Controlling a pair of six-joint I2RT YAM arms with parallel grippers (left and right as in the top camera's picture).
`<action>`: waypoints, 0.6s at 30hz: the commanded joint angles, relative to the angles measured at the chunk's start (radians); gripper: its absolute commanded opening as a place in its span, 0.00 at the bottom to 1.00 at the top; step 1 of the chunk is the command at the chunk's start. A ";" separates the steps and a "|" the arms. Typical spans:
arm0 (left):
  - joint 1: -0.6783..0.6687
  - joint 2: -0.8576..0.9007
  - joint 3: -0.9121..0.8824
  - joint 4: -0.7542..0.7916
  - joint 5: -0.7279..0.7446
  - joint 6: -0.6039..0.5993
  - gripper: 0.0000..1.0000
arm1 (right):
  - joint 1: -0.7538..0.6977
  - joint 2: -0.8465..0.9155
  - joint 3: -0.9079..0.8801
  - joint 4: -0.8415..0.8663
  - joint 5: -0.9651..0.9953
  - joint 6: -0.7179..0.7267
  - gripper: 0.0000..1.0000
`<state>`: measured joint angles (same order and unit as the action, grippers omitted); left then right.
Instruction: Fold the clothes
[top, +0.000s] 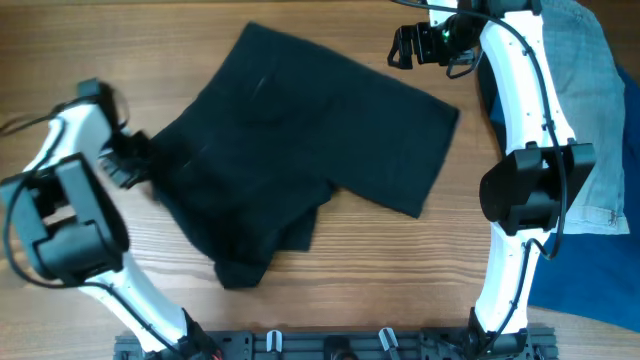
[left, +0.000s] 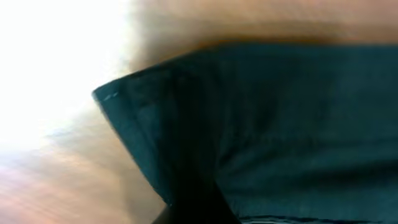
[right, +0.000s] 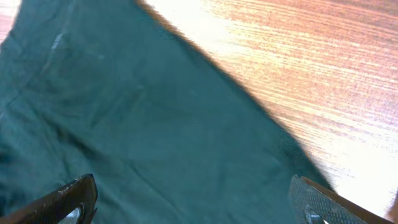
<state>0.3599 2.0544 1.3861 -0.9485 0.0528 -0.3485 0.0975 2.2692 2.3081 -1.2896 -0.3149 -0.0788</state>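
Shorts (top: 300, 140) lie spread on the table (top: 340, 300); the fold is hardly begun, I think. My right gripper (top: 408, 45) hangs open over their far corner. My left gripper (top: 125, 160) is at their edge, but its grip I cannot tell. The next move needs a firm pinch.

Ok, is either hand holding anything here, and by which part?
The right hand is open over the black shorts, holding nothing. The left hand sits at their left edge; whether it grips cannot be told.
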 joint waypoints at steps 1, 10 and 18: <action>0.219 -0.008 -0.025 -0.020 0.115 -0.086 0.06 | 0.014 -0.018 -0.011 -0.029 -0.024 0.003 1.00; 0.277 -0.055 -0.024 -0.096 0.272 0.002 0.64 | 0.124 -0.016 -0.219 -0.084 0.230 0.270 1.00; 0.068 -0.271 -0.024 0.008 0.062 0.059 0.79 | 0.042 -0.015 -0.411 0.188 0.263 0.305 1.00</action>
<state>0.4793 1.8305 1.3636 -0.9718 0.1837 -0.3153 0.1329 2.2658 1.9110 -1.1328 -0.0731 0.2310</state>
